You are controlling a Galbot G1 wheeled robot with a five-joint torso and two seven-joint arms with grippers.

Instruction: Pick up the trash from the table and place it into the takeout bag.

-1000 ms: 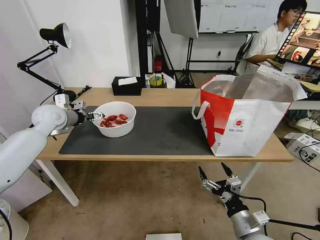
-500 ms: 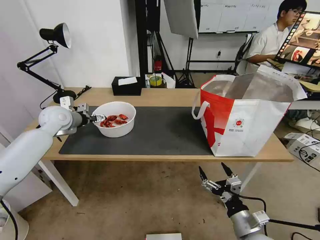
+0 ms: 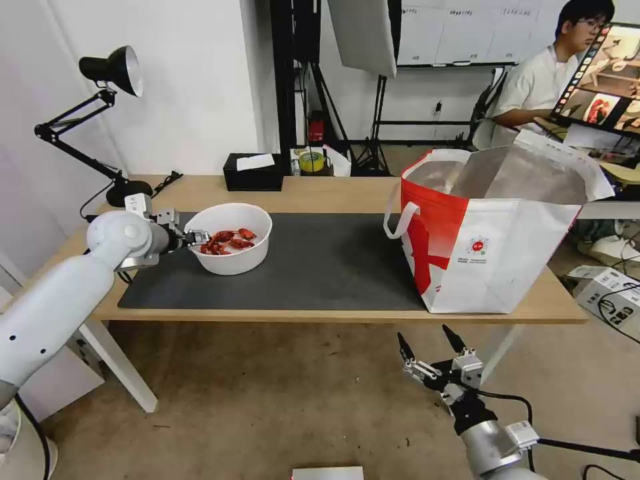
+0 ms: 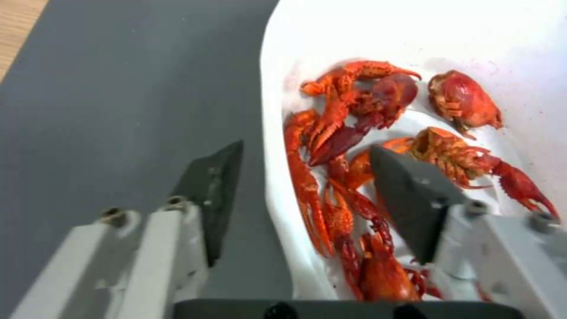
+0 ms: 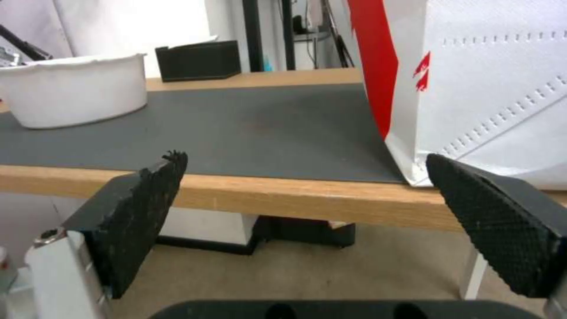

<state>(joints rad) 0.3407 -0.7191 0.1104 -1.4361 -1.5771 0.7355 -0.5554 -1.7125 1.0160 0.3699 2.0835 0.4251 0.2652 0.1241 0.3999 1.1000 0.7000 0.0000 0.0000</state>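
Since a second ago your left gripper point(image 4: 298, 188) nudges inward, fingers apart astride the bowl point(image 3: 233, 238) rim, nothing clamped; right gripper point(image 3: 432, 348) hangs open, empty.

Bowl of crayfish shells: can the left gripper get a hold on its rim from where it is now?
Probably yes: the left gripper is open and straddles the bowl's near rim, one finger outside, one inside over the shells.

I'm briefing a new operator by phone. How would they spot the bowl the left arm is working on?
Find the light-wood table and its dark grey mat. At the mat's left end sits a white round bowl. Red crayfish shells lie in it, and the open left end effector straddles its rim.
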